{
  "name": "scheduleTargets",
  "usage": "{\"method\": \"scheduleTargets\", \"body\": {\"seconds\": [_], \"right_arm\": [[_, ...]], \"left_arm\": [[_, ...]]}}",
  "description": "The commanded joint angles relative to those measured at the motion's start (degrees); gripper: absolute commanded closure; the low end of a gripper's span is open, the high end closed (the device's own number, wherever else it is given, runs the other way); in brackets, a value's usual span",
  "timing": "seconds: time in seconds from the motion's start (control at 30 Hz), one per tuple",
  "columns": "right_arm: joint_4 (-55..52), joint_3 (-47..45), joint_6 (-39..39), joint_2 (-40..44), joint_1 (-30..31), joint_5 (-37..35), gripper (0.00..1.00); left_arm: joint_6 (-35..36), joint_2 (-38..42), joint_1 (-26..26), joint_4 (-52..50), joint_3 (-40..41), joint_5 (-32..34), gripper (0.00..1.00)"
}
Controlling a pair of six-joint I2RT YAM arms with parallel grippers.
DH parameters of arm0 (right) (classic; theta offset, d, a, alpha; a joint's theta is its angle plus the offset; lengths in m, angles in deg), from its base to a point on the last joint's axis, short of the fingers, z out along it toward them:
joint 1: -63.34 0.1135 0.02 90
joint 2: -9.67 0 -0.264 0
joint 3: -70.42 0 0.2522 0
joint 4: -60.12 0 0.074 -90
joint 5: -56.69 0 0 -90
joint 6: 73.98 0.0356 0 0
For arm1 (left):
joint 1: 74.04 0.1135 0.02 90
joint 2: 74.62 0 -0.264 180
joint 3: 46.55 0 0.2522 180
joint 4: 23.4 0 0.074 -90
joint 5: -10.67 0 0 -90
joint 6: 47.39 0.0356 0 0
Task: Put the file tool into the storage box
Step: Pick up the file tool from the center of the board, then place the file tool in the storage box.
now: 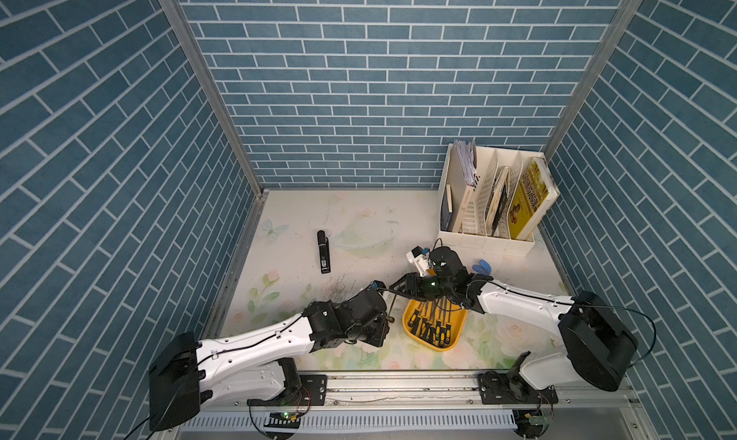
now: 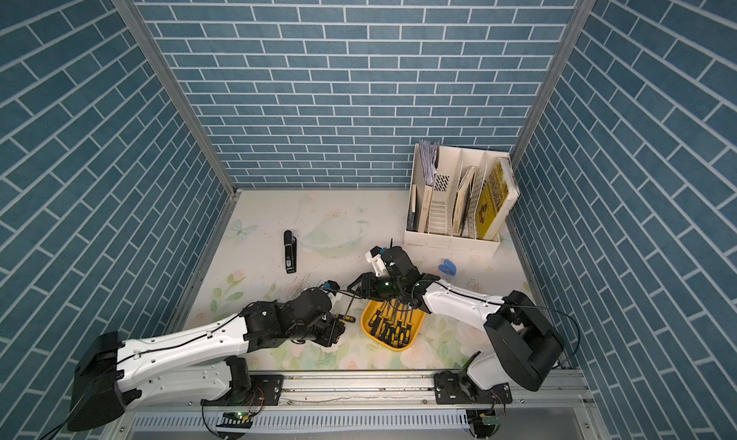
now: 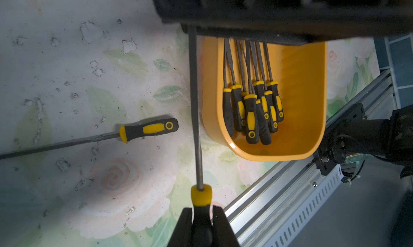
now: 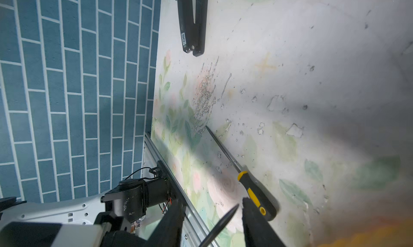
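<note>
- File tool (image 3: pixel 195 111), counted: one pinched by its handle in the left gripper (image 3: pixel 202 210), a second file (image 3: pixel 148 129) loose on the table (image 3: pixel 67 78) beside that gripper, about eight more files (image 3: pixel 251 116) (handles overlap) farther off.
- Storage box (image 3: pixel 312 89), under the right gripper (image 4: pixel 212 210), holds those eight.
- Left gripper is clamped tight on the handle; right gripper stands partly open around the held file's tip, gaps either side.

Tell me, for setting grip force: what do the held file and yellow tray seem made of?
Held file: dull grey shaft, likely steel; black-and-yellow handle, probably rubbery plastic, matte. Storage box: smooth yellow-orange plastic with soft glossy highlights.
</note>
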Motion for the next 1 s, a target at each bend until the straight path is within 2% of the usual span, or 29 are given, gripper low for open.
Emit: {"method": "scheduleTargets", "body": {"seconds": [0.0, 0.1, 0.2, 0.23, 0.27, 0.3, 0.33, 0.4, 0.53, 0.7, 0.8, 0.97], "right_arm": [[0.0, 1.8, 1.1, -0.2, 0.5, -1.4, 0.63], [-1.1, 2.2, 0.9, 0.2, 0.5, -1.6, 0.84], [-2.8, 2.4, 0.4, 0.3, 0.5, -2.4, 0.99], [-3.4, 2.5, 0.2, 0.3, 0.4, -2.6, 1.0], [-4.1, 2.4, 0.0, 0.5, 0.3, -3.0, 1.0], [-4.9, 2.2, -0.2, 1.0, 0.1, -3.6, 1.0], [-5.5, 1.9, -0.3, 1.8, -0.3, -4.1, 1.0], [-6.7, 0.8, -0.7, 4.0, -2.3, -4.1, 1.0], [-10.1, -1.7, -1.5, 10.3, -9.6, -3.5, 1.0], [-13.7, -3.3, -3.5, 16.1, -18.9, -0.2, 1.0], [-13.7, -4.4, -4.3, 15.9, -21.3, 1.0, 1.0], [-10.0, -7.6, -4.1, 13.1, -21.9, 1.7, 1.0]], "left_arm": [[0.8, 0.0, -0.4, 0.1, -1.5, 1.1, 0.81], [0.7, -0.3, -0.4, 0.2, -1.5, 1.3, 0.8], [0.9, -0.2, -0.4, 0.3, -1.5, 1.8, 0.74], [1.0, -0.1, -0.4, 0.5, -1.4, 1.5, 0.68], [1.0, 0.1, -0.4, 0.4, -1.3, 1.4, 0.53], [0.8, 0.3, -0.5, 0.2, -1.2, 1.6, 0.33], [0.8, 0.7, -0.4, -0.1, -1.1, 1.8, 0.22], [0.3, 1.5, -0.4, -1.5, -1.2, 3.1, 0.12], [-0.5, 3.5, -0.4, -3.5, -1.3, 5.0, 0.06], [-1.4, 5.0, -0.3, -3.9, -0.9, 6.7, 0.04], [-1.5, 4.4, -0.3, -3.4, -0.5, 6.7, 0.04], [-1.9, 3.8, -0.4, -3.3, -0.4, 7.1, 0.04]]}}
